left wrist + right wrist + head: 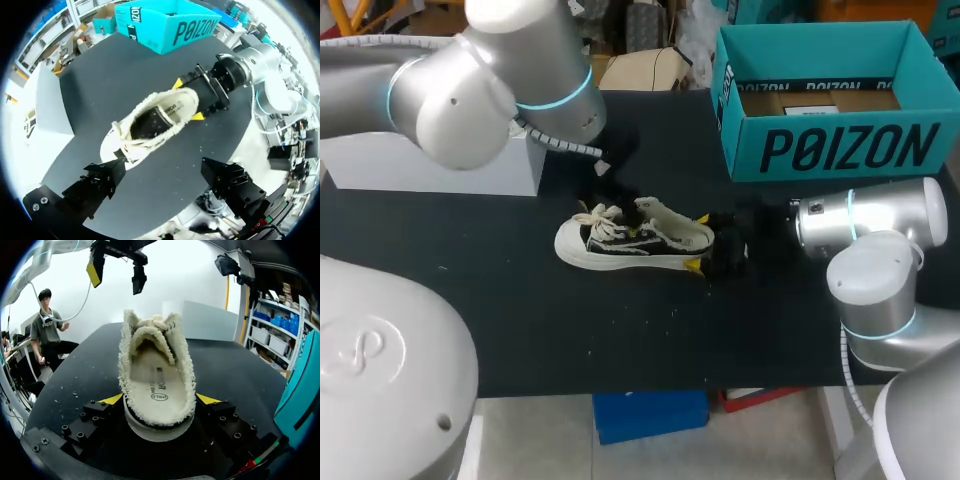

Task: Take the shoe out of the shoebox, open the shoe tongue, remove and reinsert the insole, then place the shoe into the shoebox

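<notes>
Right fingers (pixel 111 399) are clamped on the heel of the shoe (pixel 635 240), with 1 yellow tip against each side. Left fingers (pixel 100 182) hang spread apart above the black surface (pixel 520 330), holding nothing, with the shoe's laced toe end just ahead of them. The shoe sits upright on the surface, its fleecy lining and printed insole (pixel 157 380) showing. The teal shoebox (pixel 840 150) stands open behind it, well apart. 1 white box (pixel 440 165) sits on the left arm's side.

Black table (pixel 520 330), shoe (pixel 632 240), teal shoebox (pixel 840 150), grey box (pixel 440 170)
</notes>
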### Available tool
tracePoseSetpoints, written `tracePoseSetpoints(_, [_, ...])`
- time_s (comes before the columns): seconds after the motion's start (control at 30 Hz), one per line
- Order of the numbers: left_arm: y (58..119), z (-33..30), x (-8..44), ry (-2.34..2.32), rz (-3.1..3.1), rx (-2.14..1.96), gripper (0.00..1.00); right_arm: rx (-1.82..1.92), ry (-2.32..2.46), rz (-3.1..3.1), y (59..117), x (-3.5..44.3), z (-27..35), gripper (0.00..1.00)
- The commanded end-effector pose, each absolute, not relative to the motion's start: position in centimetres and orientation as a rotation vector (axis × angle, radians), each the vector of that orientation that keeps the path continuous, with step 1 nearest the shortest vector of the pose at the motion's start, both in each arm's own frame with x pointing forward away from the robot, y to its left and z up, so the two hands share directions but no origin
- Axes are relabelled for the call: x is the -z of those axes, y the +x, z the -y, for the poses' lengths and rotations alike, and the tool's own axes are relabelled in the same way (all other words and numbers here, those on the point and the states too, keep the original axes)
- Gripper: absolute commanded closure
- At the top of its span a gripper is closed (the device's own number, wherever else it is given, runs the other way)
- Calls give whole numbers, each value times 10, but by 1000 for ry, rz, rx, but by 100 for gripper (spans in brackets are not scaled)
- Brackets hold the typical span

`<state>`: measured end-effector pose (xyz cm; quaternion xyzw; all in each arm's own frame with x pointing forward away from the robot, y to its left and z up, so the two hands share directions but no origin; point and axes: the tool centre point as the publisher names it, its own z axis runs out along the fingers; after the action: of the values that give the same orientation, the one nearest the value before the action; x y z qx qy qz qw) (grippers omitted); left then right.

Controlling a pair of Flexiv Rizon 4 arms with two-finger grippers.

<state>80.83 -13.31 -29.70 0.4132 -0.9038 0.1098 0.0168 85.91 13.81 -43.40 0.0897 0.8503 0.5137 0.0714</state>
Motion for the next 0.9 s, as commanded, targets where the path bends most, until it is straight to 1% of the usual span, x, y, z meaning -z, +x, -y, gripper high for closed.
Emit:
tracePoseSetpoints(0.03, [812, 142, 295, 1529, 2563, 124, 0, -1543, 272, -2555, 859, 435, -139, 100])
tracePoseSetpoints(0.33, [823, 161, 299, 1672, 2553, 169, 0, -1543, 272, -2555, 859, 435, -139, 100])
tracePoseSetpoints(0.8, [835, 158, 320, 1765, 2586, 65, 0, -1543, 272, -2555, 859, 435, -139, 100])
tracePoseSetpoints(0.9, [838, 162, 317, 1832, 2555, 141, 0, -1543, 272, -2555, 859, 435, -139, 100])
